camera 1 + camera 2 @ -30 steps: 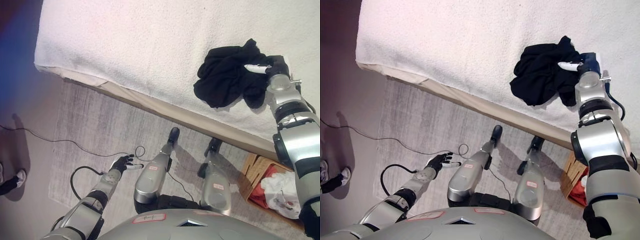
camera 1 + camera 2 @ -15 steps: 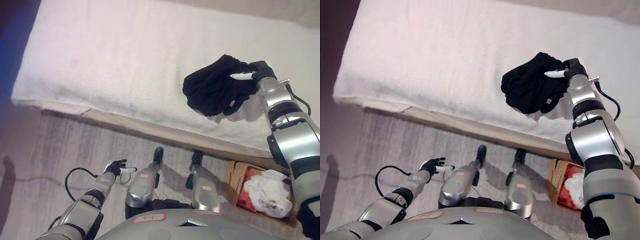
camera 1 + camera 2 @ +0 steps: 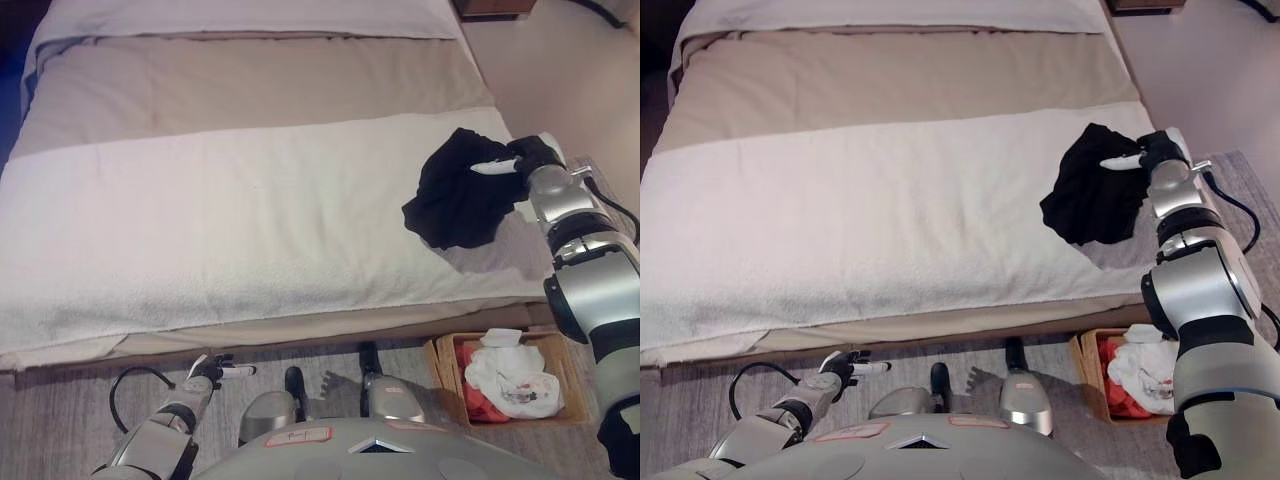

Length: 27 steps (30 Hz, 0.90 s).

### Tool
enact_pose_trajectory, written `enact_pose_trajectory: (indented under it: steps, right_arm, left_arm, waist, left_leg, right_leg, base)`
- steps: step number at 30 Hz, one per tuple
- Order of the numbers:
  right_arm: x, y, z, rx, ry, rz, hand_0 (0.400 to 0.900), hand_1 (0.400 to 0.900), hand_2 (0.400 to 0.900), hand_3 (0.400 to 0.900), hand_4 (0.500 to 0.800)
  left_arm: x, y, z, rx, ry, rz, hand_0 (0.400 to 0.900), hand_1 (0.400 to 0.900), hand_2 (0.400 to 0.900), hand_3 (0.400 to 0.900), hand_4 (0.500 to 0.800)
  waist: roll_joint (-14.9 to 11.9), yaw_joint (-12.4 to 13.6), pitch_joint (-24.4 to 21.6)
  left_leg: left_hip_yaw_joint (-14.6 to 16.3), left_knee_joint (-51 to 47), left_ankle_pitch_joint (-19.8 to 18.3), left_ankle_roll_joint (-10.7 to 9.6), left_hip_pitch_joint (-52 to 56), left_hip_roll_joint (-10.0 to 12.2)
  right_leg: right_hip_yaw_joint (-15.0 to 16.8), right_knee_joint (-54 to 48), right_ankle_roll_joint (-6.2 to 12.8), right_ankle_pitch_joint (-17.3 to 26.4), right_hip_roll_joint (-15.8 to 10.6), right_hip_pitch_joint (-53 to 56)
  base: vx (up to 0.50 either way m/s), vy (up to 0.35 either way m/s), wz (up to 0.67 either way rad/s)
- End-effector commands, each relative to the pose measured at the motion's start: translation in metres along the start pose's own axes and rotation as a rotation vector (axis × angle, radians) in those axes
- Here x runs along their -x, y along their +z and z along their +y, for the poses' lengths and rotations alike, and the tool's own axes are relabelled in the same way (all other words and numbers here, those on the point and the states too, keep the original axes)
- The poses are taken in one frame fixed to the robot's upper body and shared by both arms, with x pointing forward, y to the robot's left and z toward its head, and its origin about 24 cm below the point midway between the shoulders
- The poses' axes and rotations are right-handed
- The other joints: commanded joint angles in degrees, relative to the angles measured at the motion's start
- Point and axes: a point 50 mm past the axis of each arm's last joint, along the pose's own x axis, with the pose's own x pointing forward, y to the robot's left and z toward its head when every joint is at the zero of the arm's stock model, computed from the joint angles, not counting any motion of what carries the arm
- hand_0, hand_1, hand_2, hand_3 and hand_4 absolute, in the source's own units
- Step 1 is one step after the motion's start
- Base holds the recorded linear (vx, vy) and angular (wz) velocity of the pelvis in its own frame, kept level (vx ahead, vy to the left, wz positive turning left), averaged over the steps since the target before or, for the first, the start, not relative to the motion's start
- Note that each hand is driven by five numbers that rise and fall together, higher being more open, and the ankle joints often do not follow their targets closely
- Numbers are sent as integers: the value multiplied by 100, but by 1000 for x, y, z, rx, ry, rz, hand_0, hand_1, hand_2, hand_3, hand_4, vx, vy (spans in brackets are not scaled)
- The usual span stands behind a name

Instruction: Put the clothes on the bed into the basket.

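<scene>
A black garment point(image 3: 455, 195) hangs bunched just above the right end of the bed's white blanket point(image 3: 230, 230), casting a shadow on it. My right hand point(image 3: 522, 160) is at the garment's upper right edge, shut on the cloth, with one white fingertip lying across it. The wicker basket point(image 3: 438, 362) stands on the floor below the bed's right corner. It holds white cloth point(image 3: 510, 365) and red cloth point(image 3: 475, 395). My left hand point(image 3: 212, 368) hangs low at the lower left over the floor, fingers relaxed and holding nothing.
The bed has a beige sheet point(image 3: 250, 90) beyond the white blanket and a pale cover point(image 3: 250, 15) at the far end. A grey rug point(image 3: 60, 420) covers the floor in front of the bed. Bare floor point(image 3: 560, 70) lies to the bed's right.
The camera has swung up, so most of the bed and the basket show now. My right hand keeps its hold on the black garment, which hangs more bunched. The left hand stays low.
</scene>
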Motion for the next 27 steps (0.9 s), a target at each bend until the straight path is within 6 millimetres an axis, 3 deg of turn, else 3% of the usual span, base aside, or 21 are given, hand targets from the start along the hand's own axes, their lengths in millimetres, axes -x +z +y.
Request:
enact_pose_trajectory:
  steps: [1, 14, 22, 27]
  right_arm:
    - [9, 25, -70, 69, -209, -84, 400, 400, 400, 400, 500]
    - [21, -9, -119, 33, -342, 36, 400, 400, 400, 400, 500]
    - [25, -36, -125, 30, -357, 110, 400, 400, 400, 400, 500]
    - [26, -41, -125, 42, -353, 127, 400, 400, 400, 400, 500]
  left_arm:
    - [3, -18, 27, -61, 83, 79, 900, 900, 900, 900, 800]
    - [3, -10, 37, -51, 112, 52, 900, 900, 900, 900, 800]
    - [4, -24, 33, -52, 101, 90, 900, 900, 900, 900, 800]
    - [4, -24, 34, -55, 102, 89, 900, 900, 900, 900, 800]
  waist:
    - [-97, -6, -257]
    - [29, -352, -392]
    - [163, -497, -360]
    - [234, -585, -318]
  left_leg:
    - [146, 535, -783, -73, 7, 203]
    - [730, 508, -880, -23, 257, 219]
    - [1034, 573, -997, 28, 370, 217]
    - [1243, 607, -1041, 63, 394, 207]
  right_leg:
    - [50, 311, 361, -456, -124, 53]
    - [569, 300, 497, -298, 48, -67]
    - [804, 263, 565, -219, 118, -113]
    - [952, 259, 604, -148, 182, -209]
  base:
    - [-10, 3, -37]
    - [-11, 4, -34]
    - [-9, 6, -30]
    - [-3, 22, -32]
